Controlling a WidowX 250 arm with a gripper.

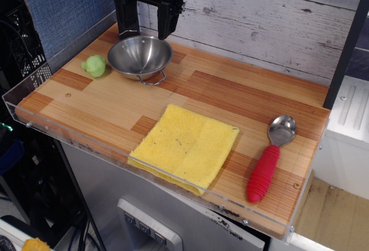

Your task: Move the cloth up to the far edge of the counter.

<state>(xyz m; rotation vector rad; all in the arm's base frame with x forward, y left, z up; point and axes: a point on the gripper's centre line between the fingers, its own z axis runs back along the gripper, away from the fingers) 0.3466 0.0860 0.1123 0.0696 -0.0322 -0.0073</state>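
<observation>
Claw at far left of counter, hanging directly above bowl; 2 black fingers pointing down, spread apart, nothing between them. Tips level with or just over bowl rim; contact not discernible.

Cloth lying flat at near edge of counter, about centre, folded to rough square, turned so 1 edge faces far side. Bright yellow, few dark specks on top. Near edge reaching acrylic rim. Well apart from claw, with bare wood between cloth and wall.

Bowl: steel, upright, with wire handle at rim, near far left corner. Interior looks empty.

Green lump just left of bowl, not touching it.

Spoon right of cloth, close but apart: steel scoop toward far side, red ribbed handle toward near edge.

Counter: striped planks, light and reddish-brown.
</observation>
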